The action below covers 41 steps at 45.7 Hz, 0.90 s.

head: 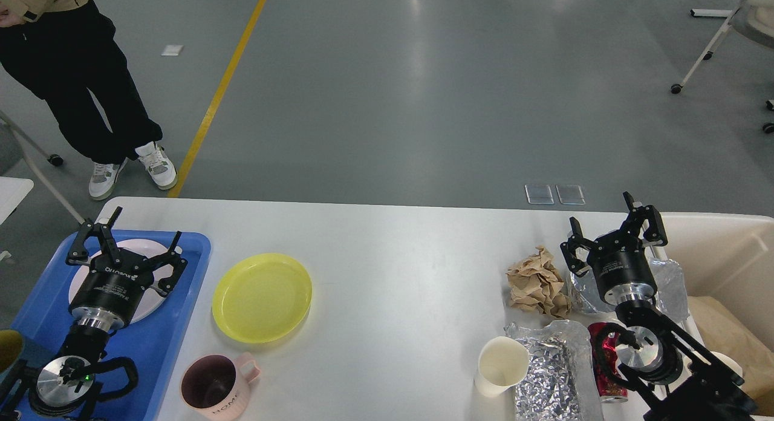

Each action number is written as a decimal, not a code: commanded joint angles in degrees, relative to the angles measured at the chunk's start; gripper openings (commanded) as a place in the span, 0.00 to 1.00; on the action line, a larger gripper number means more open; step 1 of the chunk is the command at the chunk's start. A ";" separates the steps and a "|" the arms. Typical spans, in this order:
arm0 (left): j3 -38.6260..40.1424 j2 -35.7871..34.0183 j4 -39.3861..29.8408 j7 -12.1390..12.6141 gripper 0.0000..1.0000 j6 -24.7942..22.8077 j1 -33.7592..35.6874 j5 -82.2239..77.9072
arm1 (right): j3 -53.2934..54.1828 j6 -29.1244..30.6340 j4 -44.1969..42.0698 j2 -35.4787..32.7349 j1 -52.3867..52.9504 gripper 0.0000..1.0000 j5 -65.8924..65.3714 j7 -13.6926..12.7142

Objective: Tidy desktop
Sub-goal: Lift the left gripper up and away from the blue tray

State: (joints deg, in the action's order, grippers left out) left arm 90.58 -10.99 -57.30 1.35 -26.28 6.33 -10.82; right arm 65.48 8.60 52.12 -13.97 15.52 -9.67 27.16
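Head view shows the white desktop (393, 276) sorted by kind: left gripper (124, 242) spread empty above the blue tray's (193, 251) white plate (142, 248) at nine o'clock, right gripper (611, 227) spread above crumpled foil (668, 276) at three o'clock.

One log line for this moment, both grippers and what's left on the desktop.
left gripper open over blue tray | right gripper open, empty | desktop: yellow plate, pink mug, crumpled paper, foil
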 commanded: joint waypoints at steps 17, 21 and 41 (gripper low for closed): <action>-0.84 -0.09 0.00 -1.88 0.97 0.01 0.26 -0.17 | 0.00 -0.08 0.00 0.00 -0.05 1.00 0.00 0.00; -1.01 -0.96 0.00 -1.79 0.97 0.09 0.35 -0.25 | -0.08 -0.08 -0.09 0.00 -0.05 1.00 0.00 0.00; -11.63 -15.10 1.49 -2.58 0.97 -0.17 2.89 0.01 | 0.00 0.01 -0.09 0.00 -0.05 1.00 0.00 0.00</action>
State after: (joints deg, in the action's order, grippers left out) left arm 86.83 -19.70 -55.96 -0.44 -26.23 8.41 -11.91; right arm 65.47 8.55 52.03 -13.97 15.49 -9.67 27.16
